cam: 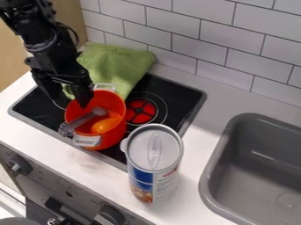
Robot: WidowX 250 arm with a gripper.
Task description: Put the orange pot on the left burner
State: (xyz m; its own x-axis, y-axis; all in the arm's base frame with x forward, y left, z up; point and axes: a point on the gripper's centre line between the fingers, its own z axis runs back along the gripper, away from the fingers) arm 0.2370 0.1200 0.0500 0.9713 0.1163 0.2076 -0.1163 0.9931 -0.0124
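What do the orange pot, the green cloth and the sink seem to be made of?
The orange pot looks smooth and glossy, perhaps enamelled metal or hard plastic; its shine fits either. The green cloth seems a soft textile, given its folds and fuzzy surface. The sink is dull grey with rounded corners, possibly composite or plastic.

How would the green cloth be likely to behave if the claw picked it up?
The green cloth would probably hang floppy, since it lies in loose folds. Its fuzzy-looking surface suggests it wouldn't be slippery. Lying close behind the orange pot, it might brush the pot if dragged forward.
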